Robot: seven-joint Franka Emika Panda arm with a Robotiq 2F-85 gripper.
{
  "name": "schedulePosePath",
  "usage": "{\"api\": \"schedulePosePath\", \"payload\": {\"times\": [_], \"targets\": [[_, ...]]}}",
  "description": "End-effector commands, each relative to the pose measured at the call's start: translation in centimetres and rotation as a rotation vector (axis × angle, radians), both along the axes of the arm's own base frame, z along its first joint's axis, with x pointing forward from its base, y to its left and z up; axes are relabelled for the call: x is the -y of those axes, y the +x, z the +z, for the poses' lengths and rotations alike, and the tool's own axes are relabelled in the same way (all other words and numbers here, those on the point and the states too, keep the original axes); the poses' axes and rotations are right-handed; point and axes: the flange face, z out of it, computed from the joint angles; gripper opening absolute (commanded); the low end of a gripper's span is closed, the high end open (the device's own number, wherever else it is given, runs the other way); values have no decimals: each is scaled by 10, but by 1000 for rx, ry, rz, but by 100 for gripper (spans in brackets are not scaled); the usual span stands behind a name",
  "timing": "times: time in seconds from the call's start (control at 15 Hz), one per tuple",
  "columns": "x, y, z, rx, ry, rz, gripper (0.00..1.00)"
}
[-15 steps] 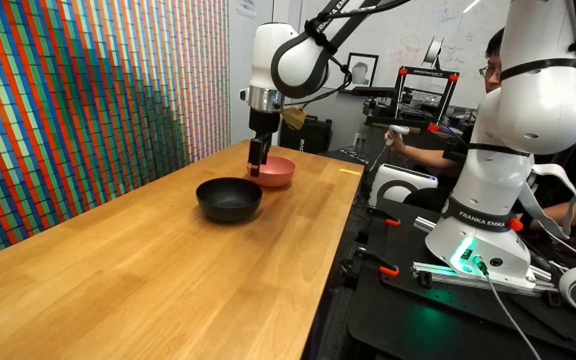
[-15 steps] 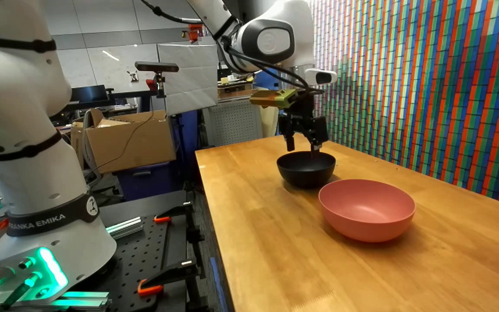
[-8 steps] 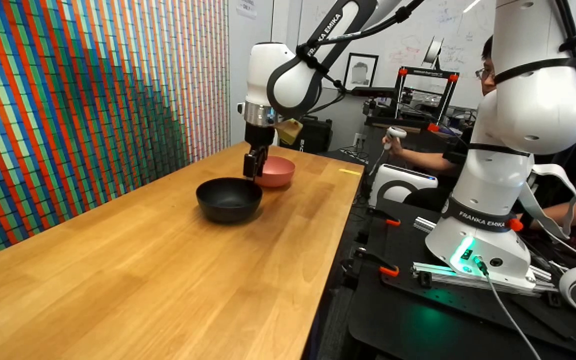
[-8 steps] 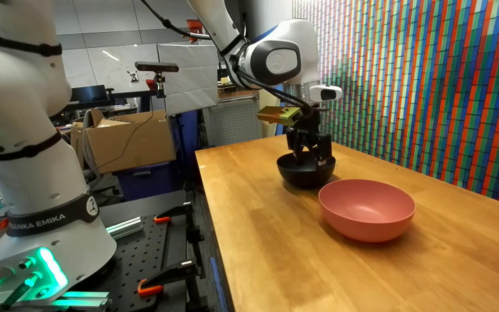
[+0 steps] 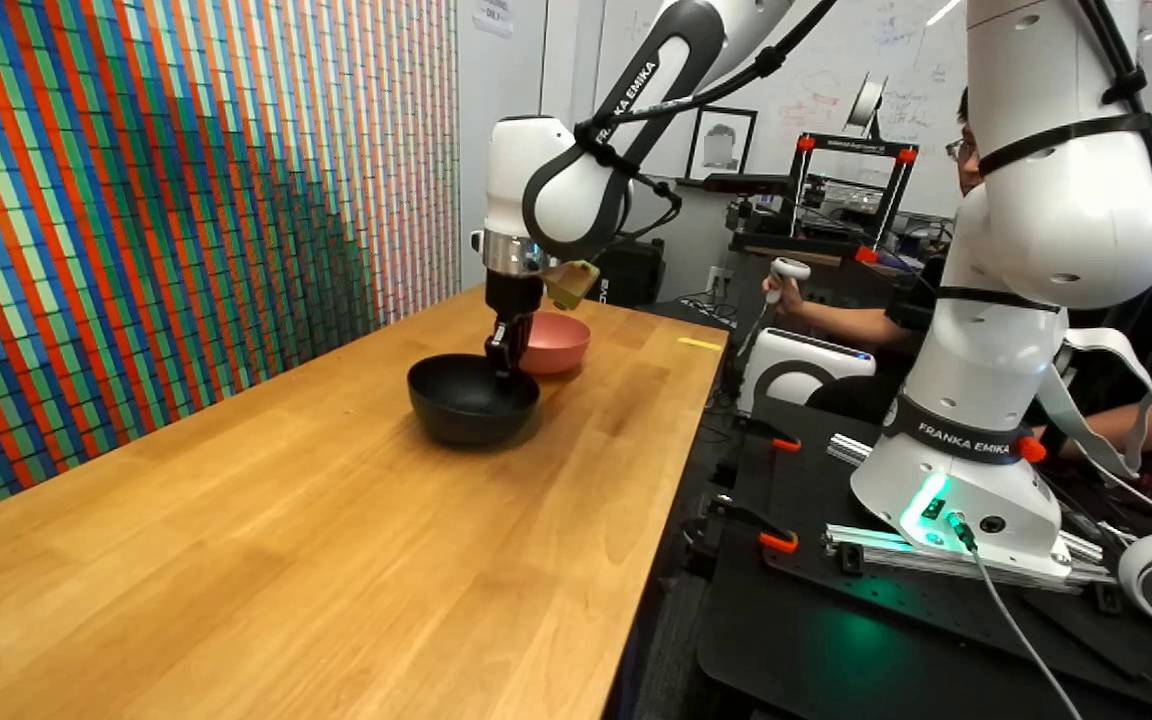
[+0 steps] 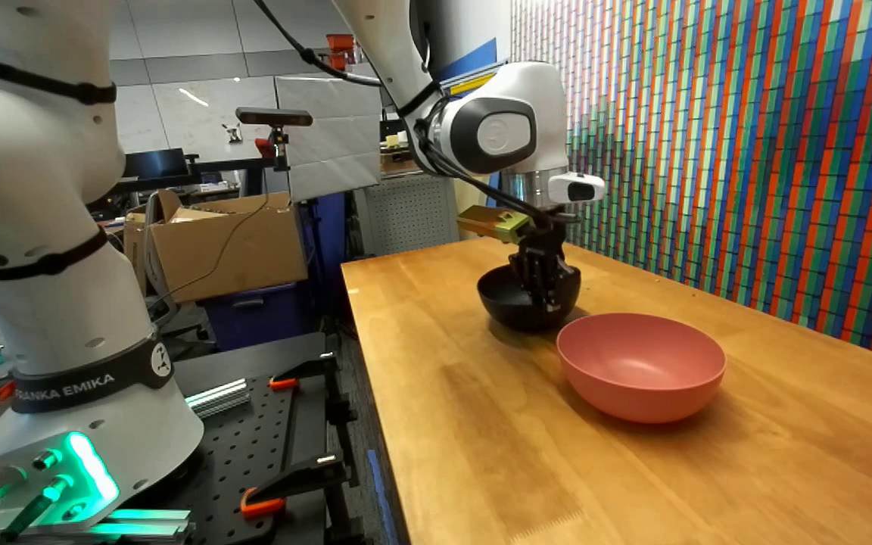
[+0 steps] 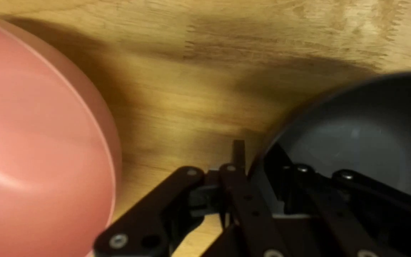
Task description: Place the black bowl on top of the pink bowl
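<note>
Nearest in an exterior view is the pink bowl (image 6: 642,371), upright on a wooden table (image 6: 474,439) with nothing inside it, so the stacking is not yet done. Just behind it is the black bowl (image 6: 508,307); the wrist view shows a strip of wood between the two, so they are apart. The gripper (image 7: 253,153) points down at the side of the black bowl closest to the pink one, one finger outside the rim and one inside, and appears to be pinching the bowl's wall. Whether the black bowl's base is off the wood cannot be told. Judging by this, reaching is done and the grasp seems made. What remains is to raise the black bowl above the pink rim, carry it across, lower it into place and let go. Farther back, past the table, is a cardboard box (image 6: 228,246) with no part in the task.
</note>
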Motion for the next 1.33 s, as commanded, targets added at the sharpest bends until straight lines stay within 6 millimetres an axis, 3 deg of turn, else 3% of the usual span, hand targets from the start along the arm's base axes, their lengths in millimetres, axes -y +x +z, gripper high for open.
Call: {"api": "schedulePosePath", "payload": {"times": [0.0, 0.67, 1.07, 1.27], "targets": [[1, 14, -2, 16, -9, -6, 0], [32, 39, 45, 67, -40, -13, 1], [60, 61, 98, 104, -41, -51, 1], [86, 54, 124, 88, -43, -104, 1]]}}
